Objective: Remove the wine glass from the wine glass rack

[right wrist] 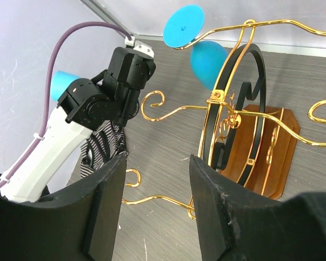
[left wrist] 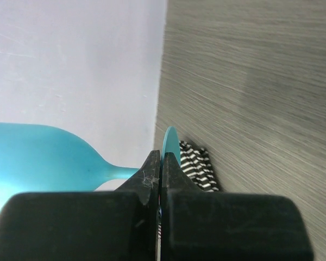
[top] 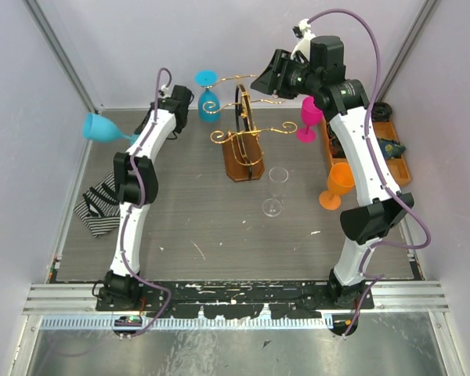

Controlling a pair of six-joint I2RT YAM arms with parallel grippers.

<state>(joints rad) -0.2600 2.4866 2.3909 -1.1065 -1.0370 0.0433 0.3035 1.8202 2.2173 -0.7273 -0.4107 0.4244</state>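
Left wrist view: the left pincer (left wrist: pixel 161 163) was shut tight on the foot of the teal wine glass (left wrist: pixel 43 157), held sideways by the left wall, well apart from the rack (top: pixel 243 145). The right pincer (right wrist: pixel 157 160) stood half apart near the rack, holding nothing.

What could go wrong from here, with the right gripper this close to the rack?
1. The left gripper pinches the teal glass by its thin foot, bowl sideways near the left wall: it might swivel or knock.
2. The open right gripper hovers near the wine glass rack wires; snagging one could shake off the blue glass.
3. The right arm could topple the orange glass beside it.
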